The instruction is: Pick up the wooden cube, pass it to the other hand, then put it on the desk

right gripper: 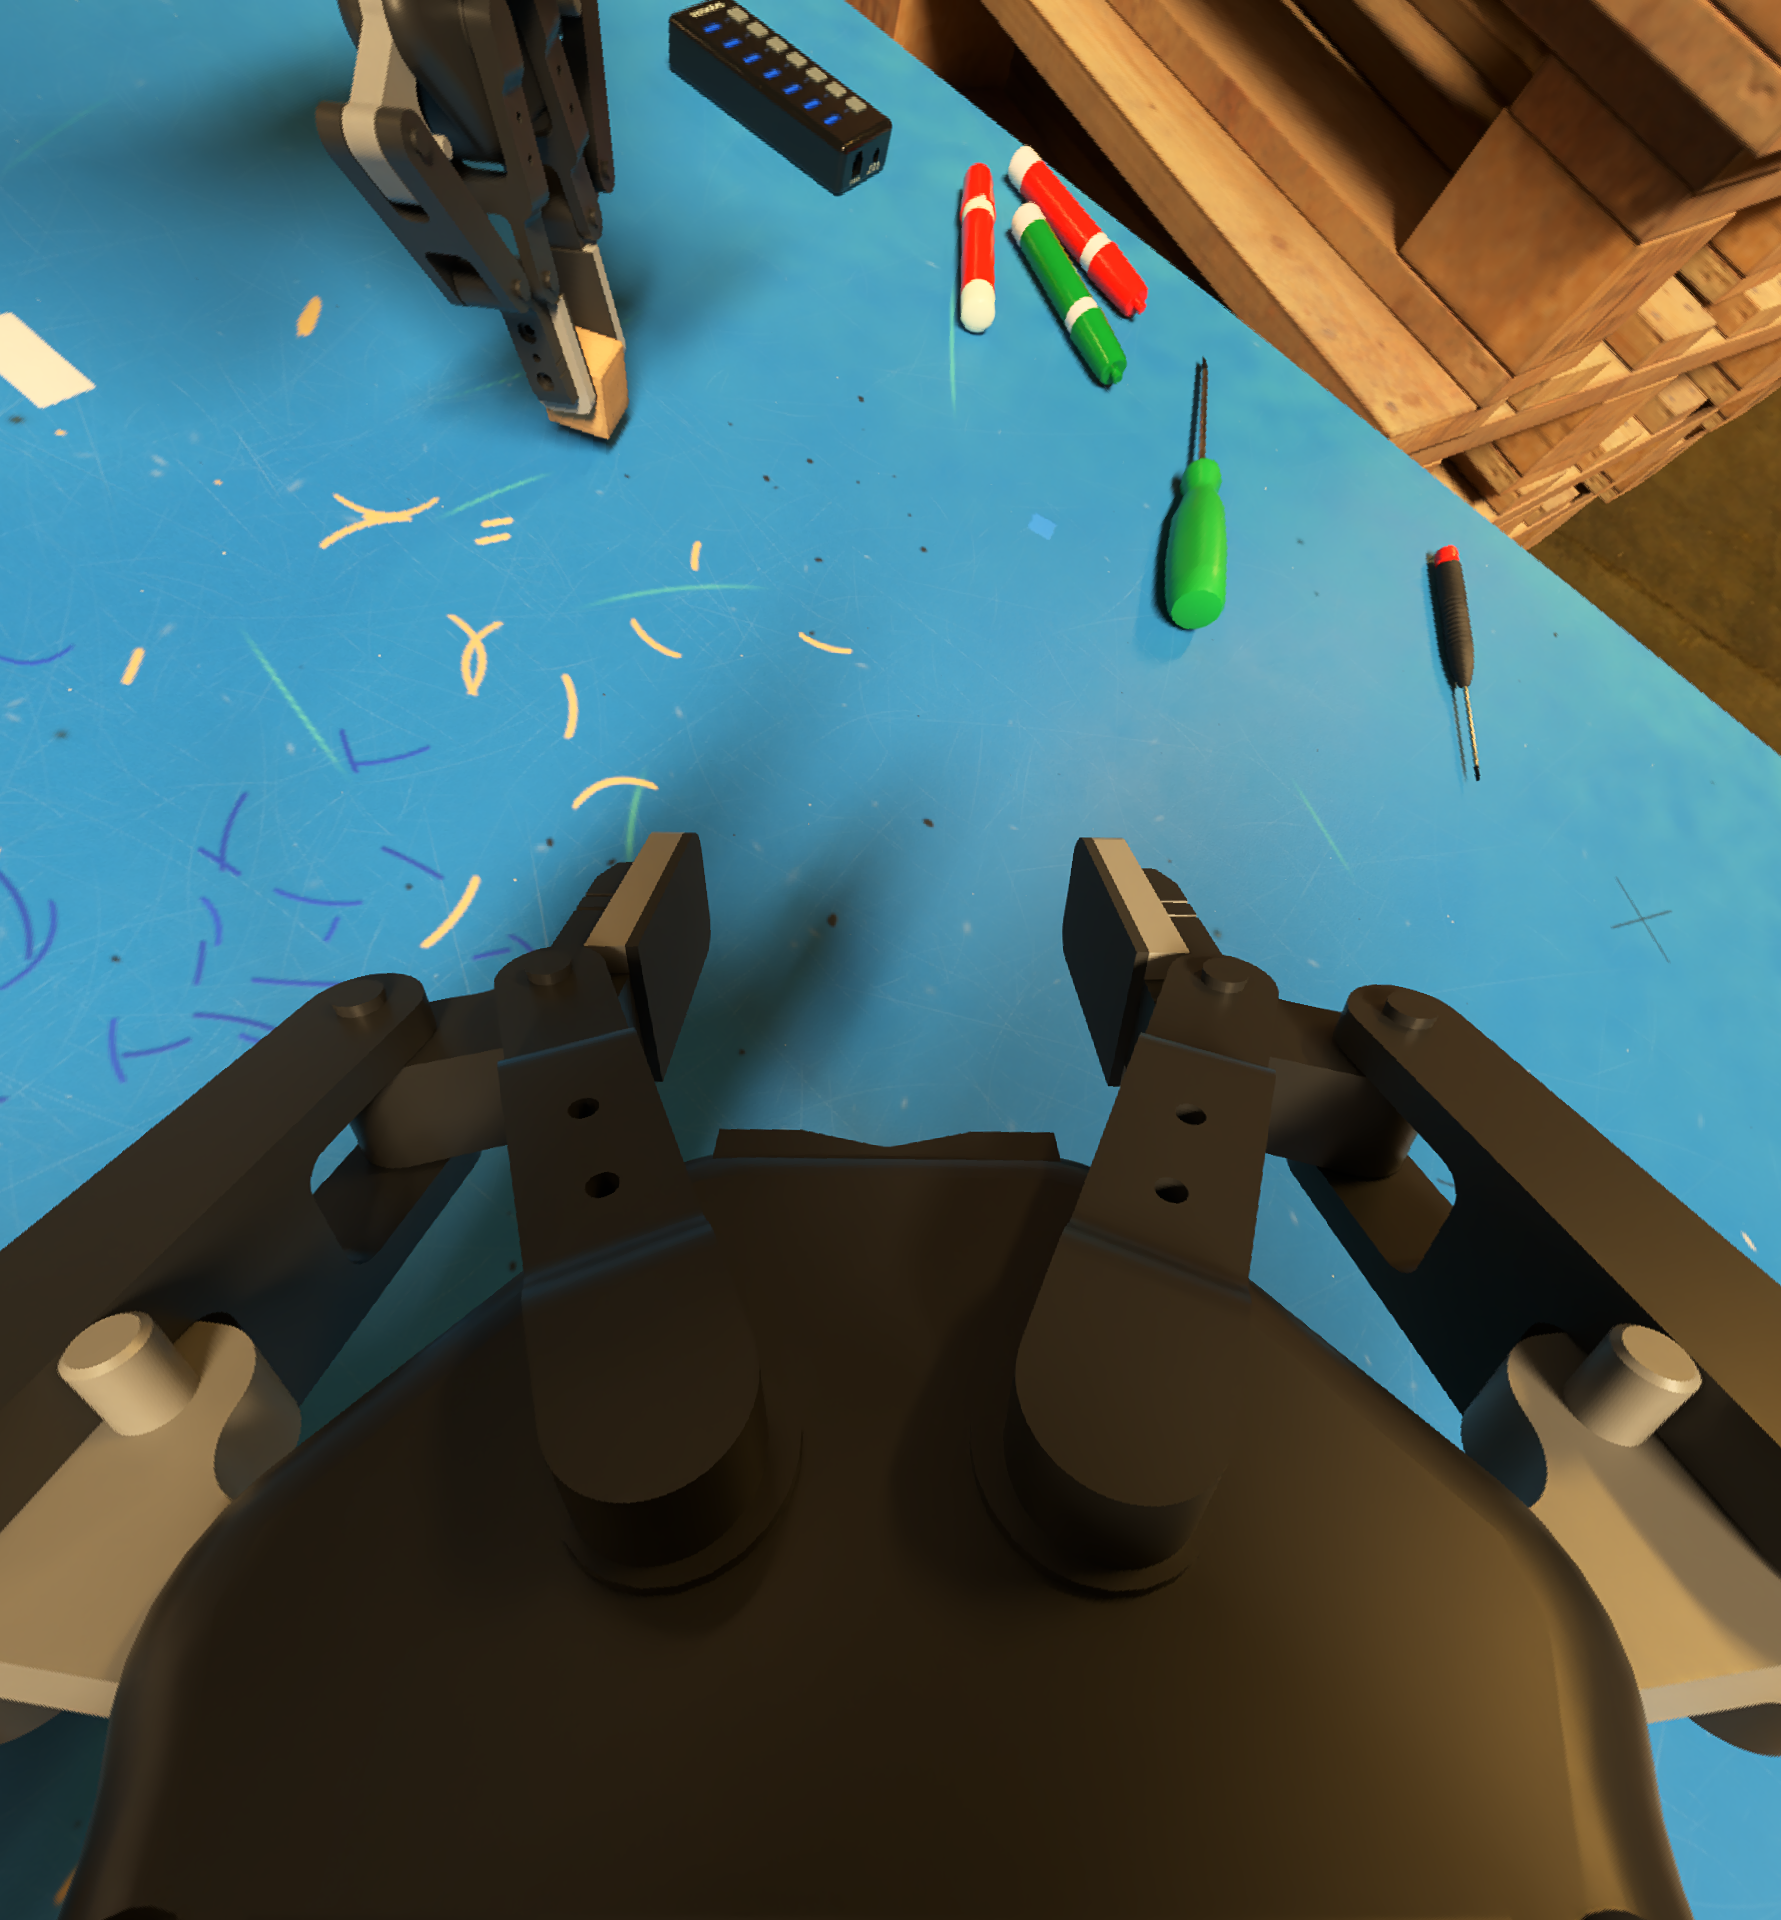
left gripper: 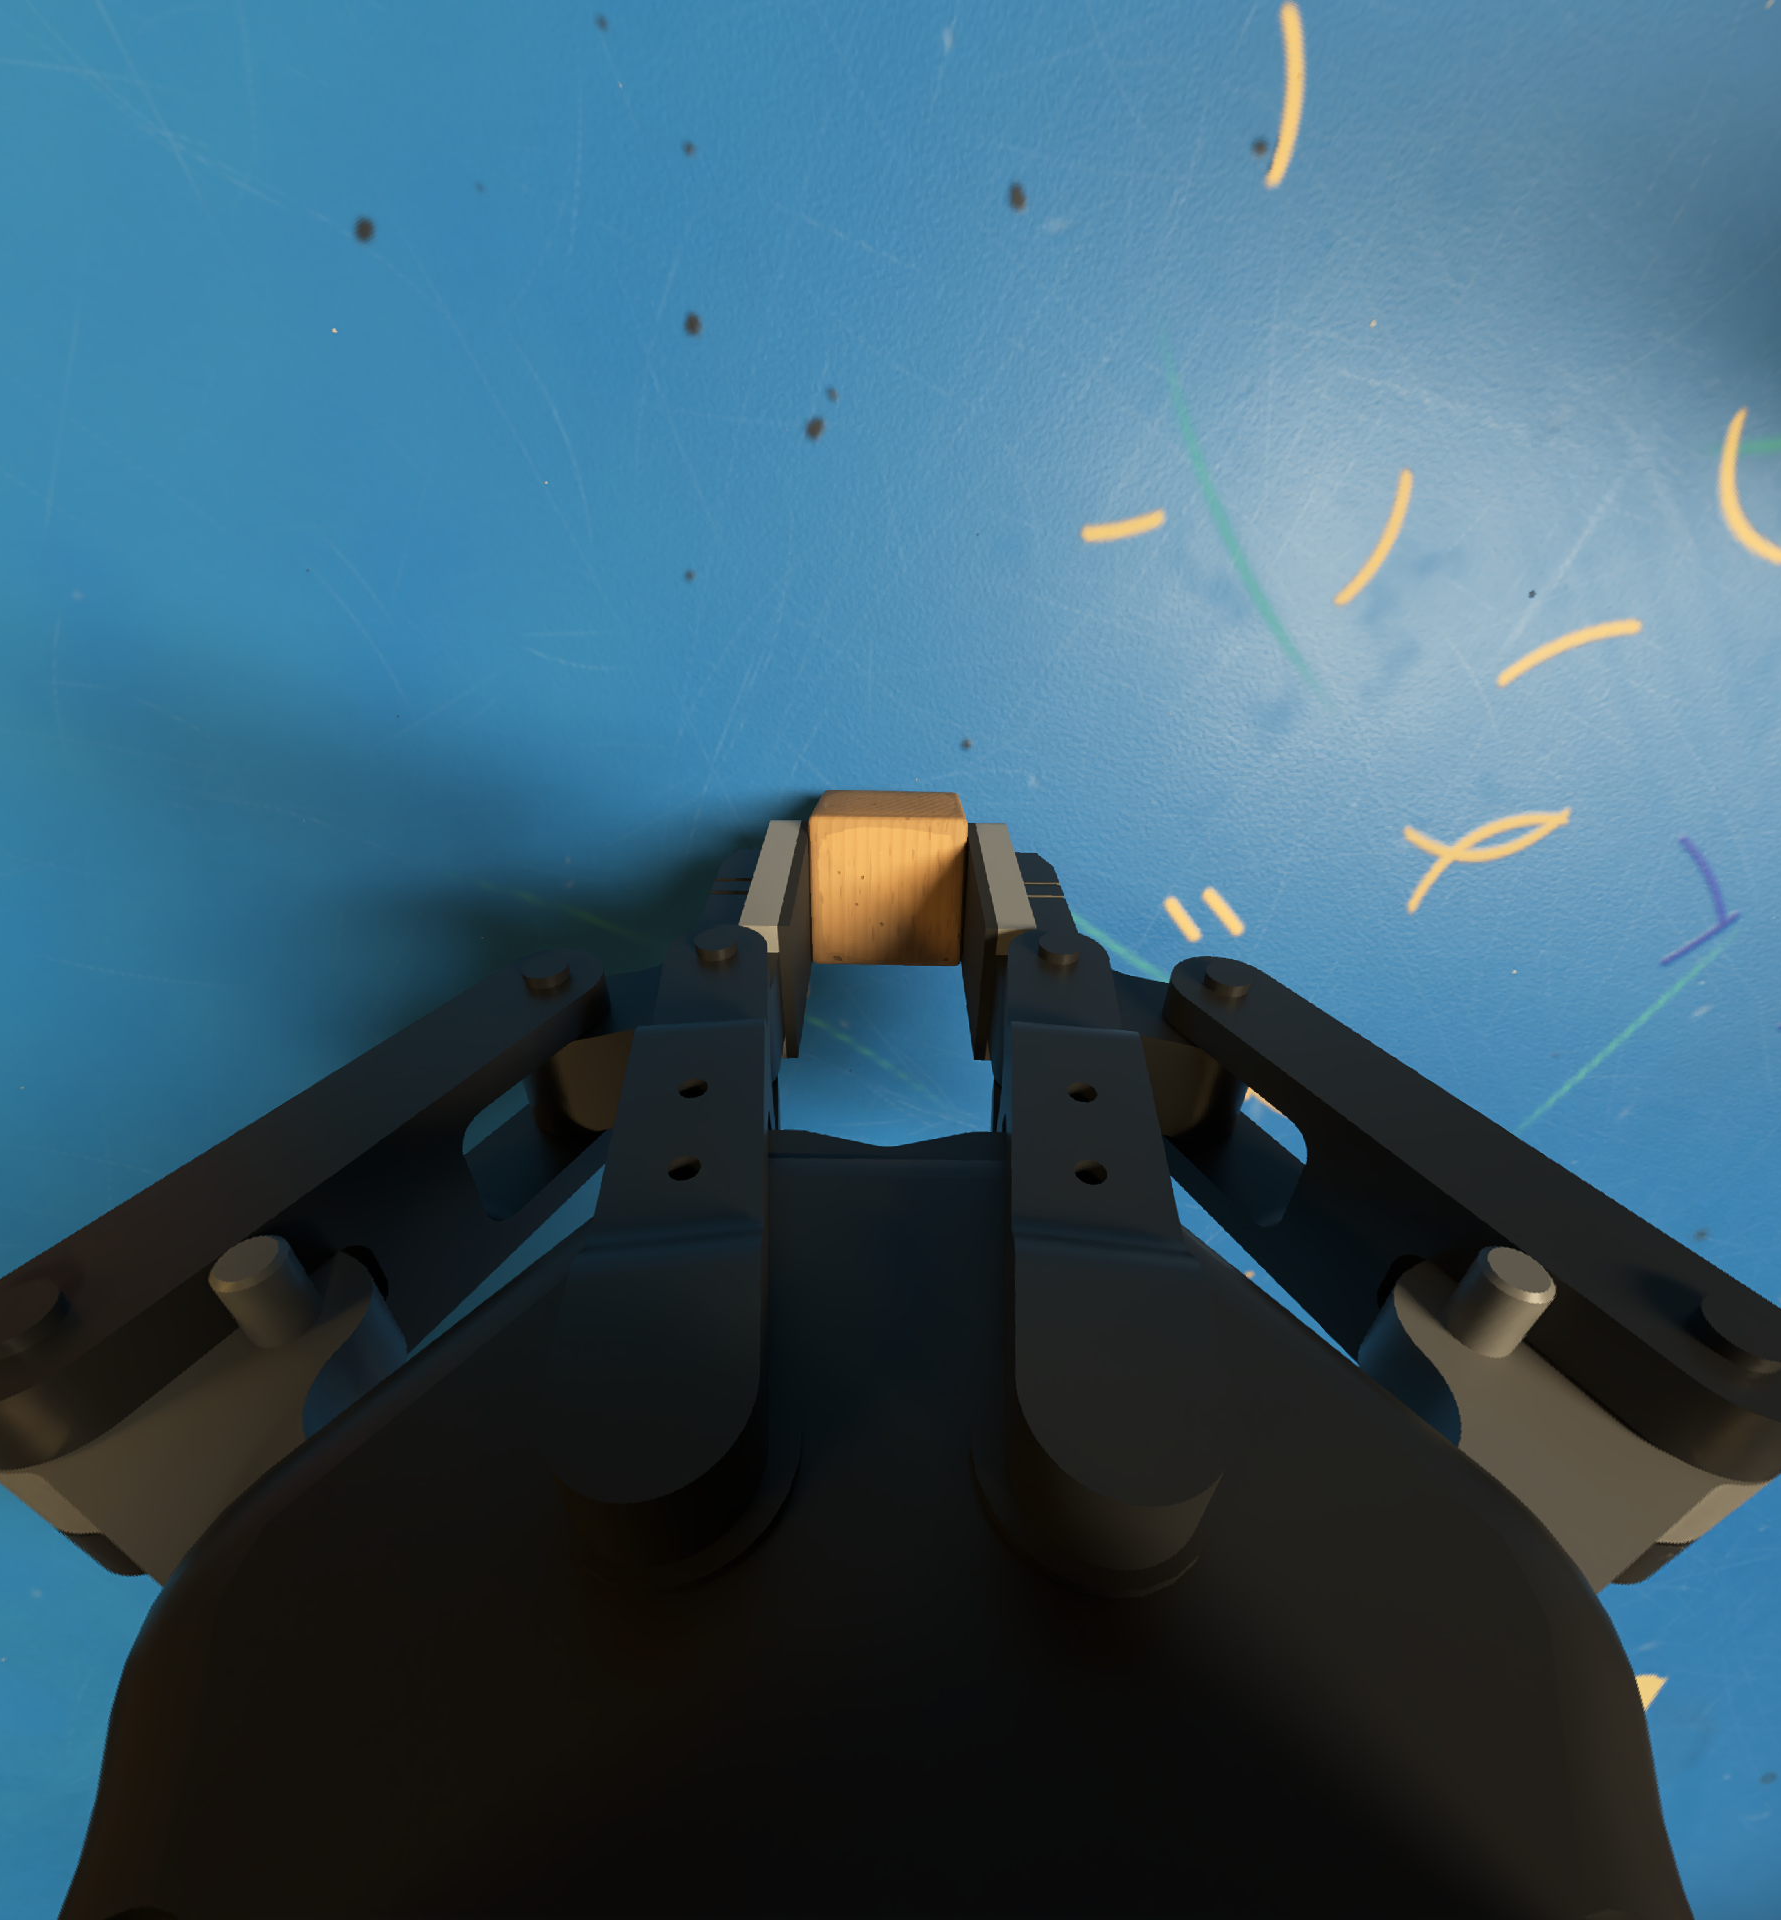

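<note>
The wooden cube (left gripper: 887, 878) is a small light-brown block held between the two pads of my left gripper (left gripper: 887, 852), which is shut on it. The cube sits at or just above the blue desk (left gripper: 553, 416); I cannot tell whether it touches. In the right wrist view the left gripper (right gripper: 585, 400) stands upright at the far left with the cube (right gripper: 605, 390) at its tips, low over the desk (right gripper: 865, 675). My right gripper (right gripper: 886, 883) is open and empty, hovering over the desk well in front of the cube.
Beyond my right gripper lie a black hub with blue lights (right gripper: 777, 94), two red markers (right gripper: 976, 244) (right gripper: 1078, 229), a green marker (right gripper: 1068, 291), a green-handled screwdriver (right gripper: 1195, 540) and a thin black screwdriver (right gripper: 1455, 655). The desk edge runs diagonally at right, with wooden crates (right gripper: 1488, 208) past it.
</note>
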`<control>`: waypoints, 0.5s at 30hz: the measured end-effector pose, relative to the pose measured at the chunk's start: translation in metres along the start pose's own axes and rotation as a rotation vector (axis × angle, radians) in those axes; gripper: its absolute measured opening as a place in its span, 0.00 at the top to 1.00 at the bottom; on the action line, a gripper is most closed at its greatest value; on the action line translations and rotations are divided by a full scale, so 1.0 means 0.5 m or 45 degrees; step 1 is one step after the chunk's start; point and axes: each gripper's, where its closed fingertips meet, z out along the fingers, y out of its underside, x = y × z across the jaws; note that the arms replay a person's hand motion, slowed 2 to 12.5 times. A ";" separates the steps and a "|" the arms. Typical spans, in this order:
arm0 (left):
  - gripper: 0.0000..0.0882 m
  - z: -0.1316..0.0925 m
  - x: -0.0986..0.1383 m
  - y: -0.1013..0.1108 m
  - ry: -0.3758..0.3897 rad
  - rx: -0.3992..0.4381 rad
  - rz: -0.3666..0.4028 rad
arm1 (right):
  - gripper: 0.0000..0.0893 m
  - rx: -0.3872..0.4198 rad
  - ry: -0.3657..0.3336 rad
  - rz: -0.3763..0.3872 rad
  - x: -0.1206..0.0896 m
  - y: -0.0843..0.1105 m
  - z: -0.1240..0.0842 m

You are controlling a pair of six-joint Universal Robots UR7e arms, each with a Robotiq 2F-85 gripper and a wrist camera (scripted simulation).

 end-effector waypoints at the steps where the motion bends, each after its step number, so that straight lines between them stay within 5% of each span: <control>1: 0.71 -0.003 0.001 0.000 0.002 0.013 -0.007 | 0.32 0.003 -0.001 -0.005 -0.002 -0.001 0.001; 15: 0.71 -0.084 0.040 -0.022 0.119 0.314 -0.137 | 0.33 0.101 -0.056 -0.099 -0.042 -0.029 0.010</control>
